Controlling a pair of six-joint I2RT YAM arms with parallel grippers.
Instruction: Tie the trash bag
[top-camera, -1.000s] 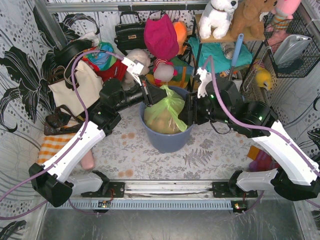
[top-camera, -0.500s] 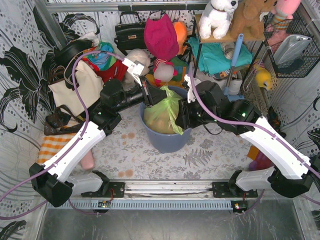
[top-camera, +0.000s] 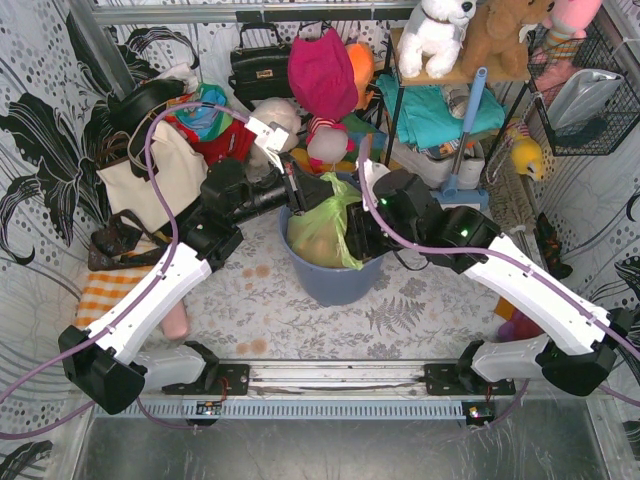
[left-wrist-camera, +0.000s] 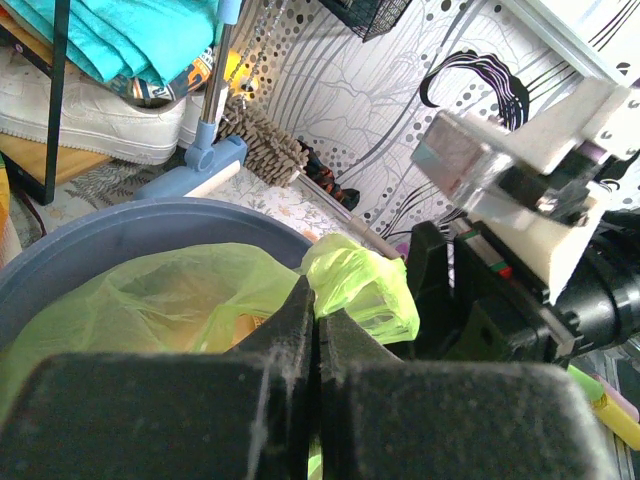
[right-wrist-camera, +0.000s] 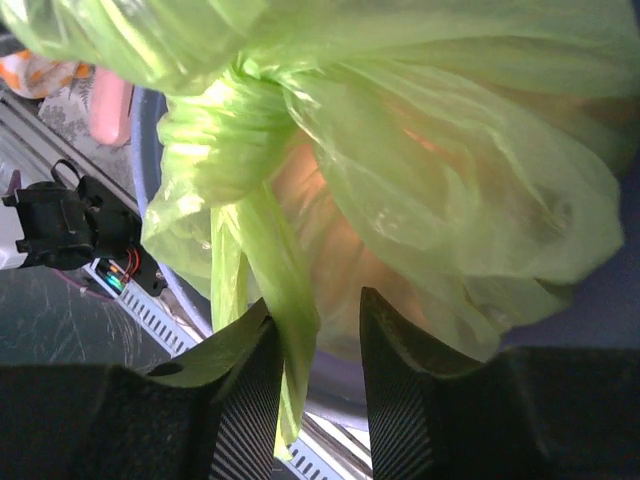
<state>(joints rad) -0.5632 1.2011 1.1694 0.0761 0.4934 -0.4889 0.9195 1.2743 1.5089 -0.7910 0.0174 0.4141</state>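
1. Trash bag (top-camera: 325, 225): pinched at one top ear by the left gripper (left-wrist-camera: 318, 335), fingers pressed flat together on the thin green film. Same clamp and same spot above the bin's far rim as a second ago.
2. Right gripper (right-wrist-camera: 318, 318): part-open, with a twisted tail (right-wrist-camera: 285, 290) of the bag hanging in the gap. Lies against one finger only, not squeezed from both sides.
3. Changed over the last second: travels from the side of the bin nearer the counter's right edge in toward the bag. Now sits hard against the bag's right flank in the top view.
4. Just above those fingers: a bunched wrap (right-wrist-camera: 215, 130) of green film at the neck, looking like a first twist or knot. Too close to judge how tight.
5. Further out: bag body seated inside the blue bin (top-camera: 330, 282), mid-counter and toward the far edge, with brown paper showing through the plastic.
6. Meaning for the task, as a judgement: closing in to take the loose tail, with the opposite ear anchored by the left arm. Tie begun, not finished.
7. Likely next need: a firm close on the tail, then a pull away from the left hold to cinch the wrap.
8. Risks: thin film slipping out of a half-closed grip, or tearing under a sharp pull.
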